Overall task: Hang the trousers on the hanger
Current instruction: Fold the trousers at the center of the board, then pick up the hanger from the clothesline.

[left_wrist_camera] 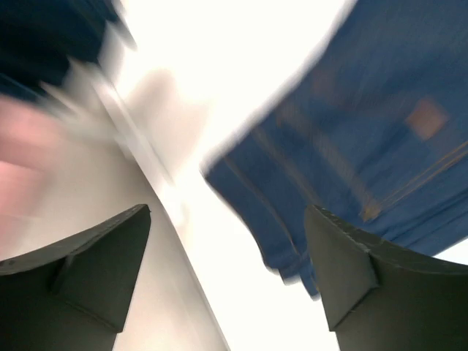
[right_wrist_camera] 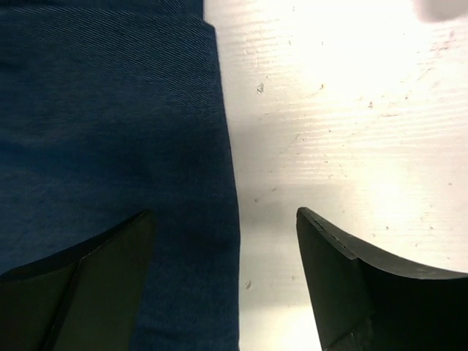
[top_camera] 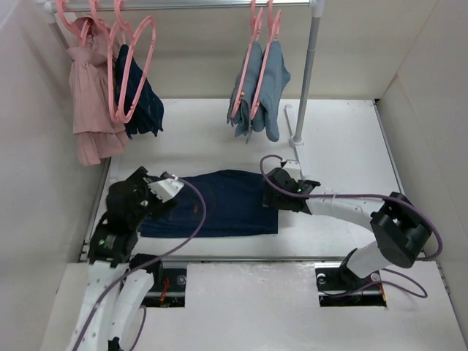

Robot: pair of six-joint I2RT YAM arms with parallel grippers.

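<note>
Task barely begun, by my read. The trousers (top_camera: 219,203) lie folded flat on the worktop (top_camera: 344,146), between the two arms, nothing lifted. Left gripper (left_wrist_camera: 227,267) hangs near the waistband end, jaws wide, nothing betw. them; that view is blurred. Right gripper (right_wrist_camera: 224,248) sits at the opp. edge, jaws wide, straddling the denim's border, not pinching. The pink hanger (top_camera: 113,84) hangs on the rail (top_camera: 190,4), well apart from the trousers. Left to do: grasp the trousers, get them over the hanger.
</note>
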